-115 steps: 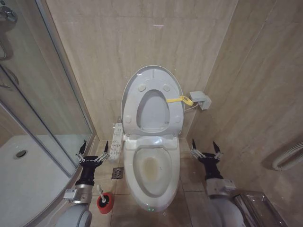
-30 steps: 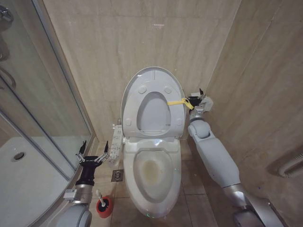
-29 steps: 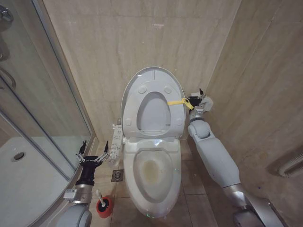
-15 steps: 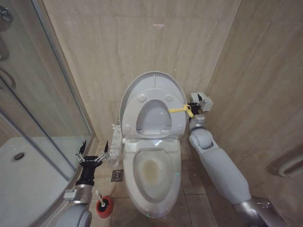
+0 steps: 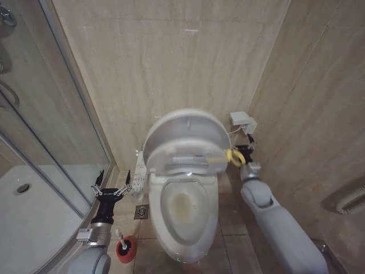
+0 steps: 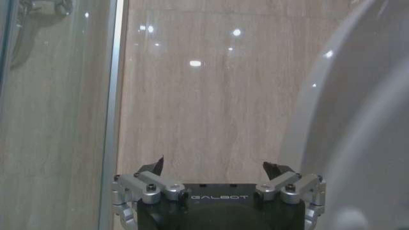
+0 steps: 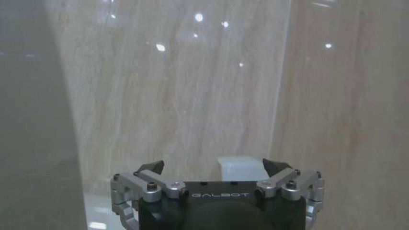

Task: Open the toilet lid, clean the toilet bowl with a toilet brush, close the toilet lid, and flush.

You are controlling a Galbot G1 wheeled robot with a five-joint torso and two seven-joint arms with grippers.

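Lid (image 5: 183, 137), upright half a second ago, now tilts halfway over the bowl (image 5: 183, 210) as our right gripper (image 5: 242, 155), fingers spread, hooks its yellow strap (image 5: 230, 157), so closing is underway; our left gripper (image 5: 112, 190) waits open left of the bowl.

Beige marble-look tiled walls (image 5: 171, 63), a glass shower screen (image 5: 40, 125), tiled floor (image 5: 234, 228).

toilet lid (image 5: 185, 137) motion-blurred, behind the seat, right pincer (image 5: 242, 155) grip on strap unclear
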